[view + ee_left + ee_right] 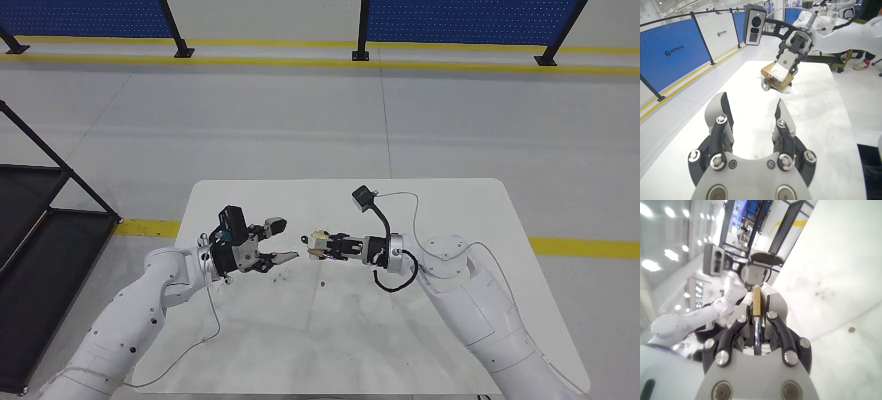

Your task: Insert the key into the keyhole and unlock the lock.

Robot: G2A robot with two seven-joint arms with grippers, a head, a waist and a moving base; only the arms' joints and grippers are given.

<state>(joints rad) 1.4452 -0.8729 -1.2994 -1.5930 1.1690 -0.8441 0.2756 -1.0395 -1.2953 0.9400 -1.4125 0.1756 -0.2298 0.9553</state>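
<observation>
One brass padlock (766,71), one key (765,85), two end effectors, all over one white worktop (450,210). The right end effector (757,298) is clamped on the padlock's flat sides and holds it up above the worktop, with the steel shackle (757,330) pointing back toward its own wrist. The single key sticks out of the padlock's end face, its round head free. Facing it, near but apart, hangs the left end effector (753,100), fingers spread wide and gripping nothing.
</observation>
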